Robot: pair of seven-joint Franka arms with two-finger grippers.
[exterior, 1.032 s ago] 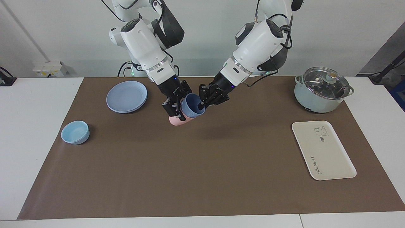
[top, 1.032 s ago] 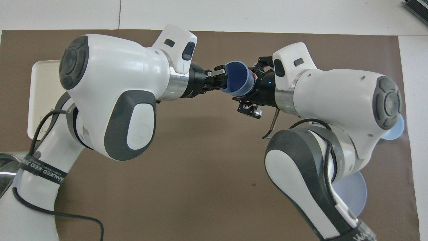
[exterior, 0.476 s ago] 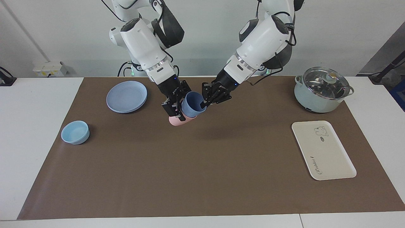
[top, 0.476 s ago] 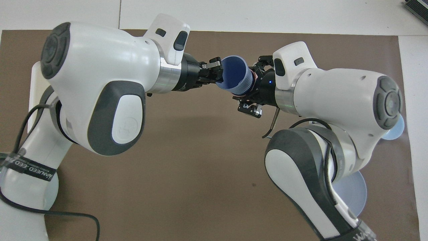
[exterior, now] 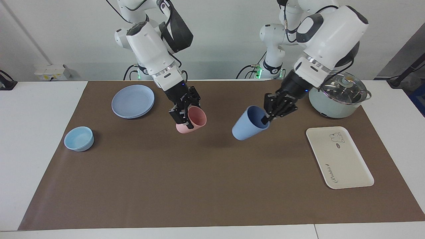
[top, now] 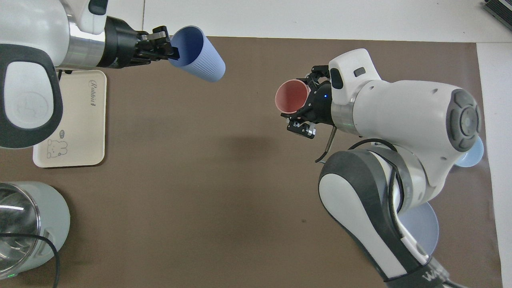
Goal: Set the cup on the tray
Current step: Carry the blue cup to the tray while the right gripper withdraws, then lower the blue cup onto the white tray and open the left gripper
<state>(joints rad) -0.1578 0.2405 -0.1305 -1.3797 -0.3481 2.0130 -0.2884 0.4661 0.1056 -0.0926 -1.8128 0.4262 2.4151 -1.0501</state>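
The periwinkle-blue cup (exterior: 247, 123) (top: 199, 54) hangs tilted in the air over the mat, mouth turned toward the tray's end. My left gripper (exterior: 266, 118) (top: 173, 50) is shut on its rim, one finger inside the mouth. The cream-white tray (exterior: 338, 157) (top: 74, 120) with the bear drawing lies flat at the left arm's end of the table, with nothing on it. My right gripper (exterior: 184, 119) (top: 307, 105) is shut on a pink cup (exterior: 192, 122) (top: 292, 96), held tilted above the mat's middle.
A lidded pot (exterior: 338, 93) (top: 24, 224) stands beside the tray, nearer the robots. At the right arm's end lie a round blue plate (exterior: 133, 100) and a light-blue bowl (exterior: 79, 138). The brown mat (exterior: 212, 186) covers the table.
The blue cup has come out of the pink cup. My left gripper carried it away toward the tray's end, while the right gripper stayed in place with the pink cup.
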